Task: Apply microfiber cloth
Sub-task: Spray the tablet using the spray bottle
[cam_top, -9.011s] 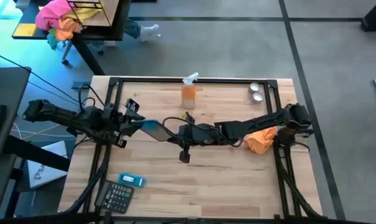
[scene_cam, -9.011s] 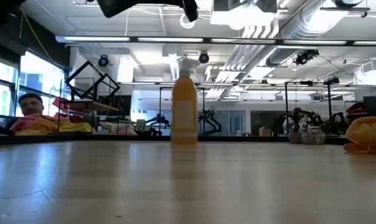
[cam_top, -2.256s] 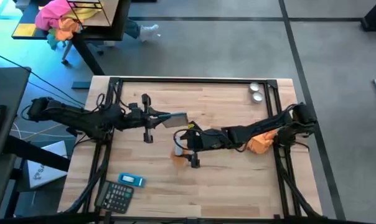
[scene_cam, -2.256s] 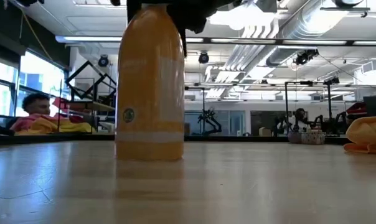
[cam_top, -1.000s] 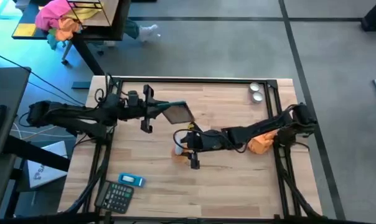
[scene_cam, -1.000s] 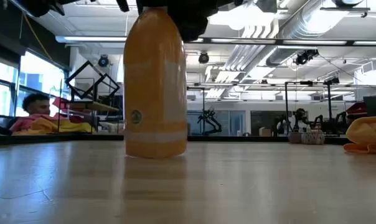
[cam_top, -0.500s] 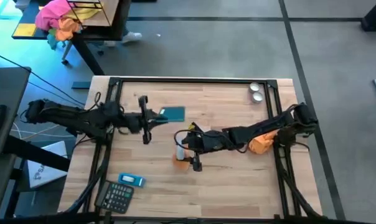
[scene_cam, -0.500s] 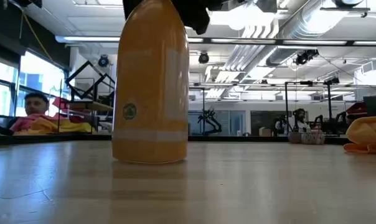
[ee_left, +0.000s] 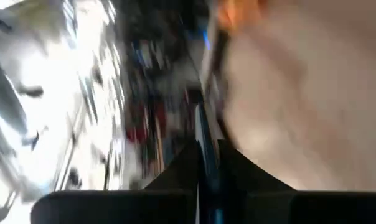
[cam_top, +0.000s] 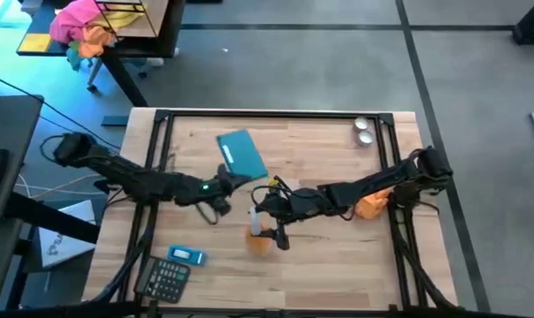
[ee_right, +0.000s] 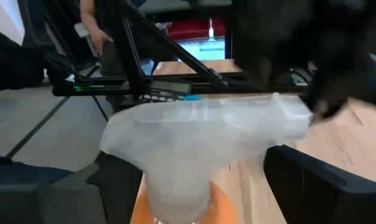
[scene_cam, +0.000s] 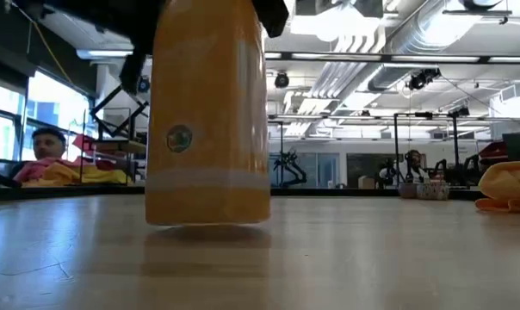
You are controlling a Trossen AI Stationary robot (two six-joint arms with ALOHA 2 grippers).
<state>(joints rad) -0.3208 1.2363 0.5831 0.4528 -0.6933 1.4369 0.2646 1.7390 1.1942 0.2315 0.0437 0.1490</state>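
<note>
The orange microfiber cloth (cam_top: 369, 207) lies bunched on the table's right side, partly under my right arm, and shows at the far right of the low view (scene_cam: 507, 188). My right gripper (ee_right: 200, 186) is at the table's middle. Its fingers stand on either side of the orange spray bottle's neck, below the white spray head (ee_right: 206, 130). They hold it. The bottle (scene_cam: 208, 120) hangs upright, just off the table. My left gripper (cam_top: 223, 183) is shut on a flat phone (cam_top: 240, 155) whose face shows teal. My left gripper pinches the phone by its near end (cam_top: 231, 175) between the two fingers. In the left wrist view the phone shows edge-on as a thin dark strip (ee_left: 203, 143) running out from the shut fingertips. The phone reaches from the fingers toward the table's far edge.
A calculator (cam_top: 164, 279) and a small blue object (cam_top: 187, 256) lie near the front left corner. Two small metal tins (cam_top: 364, 131) sit at the back right. A pink and orange fabric pile (cam_top: 81, 26) lies on a side table. A person (scene_cam: 40, 142) sits beyond the table.
My left gripper has gone toward the table's near edge and turned, so the phone now points toward the far edge with its face up. My right gripper and the spray bottle have shifted a little toward the near edge, the bottle staying upright.
</note>
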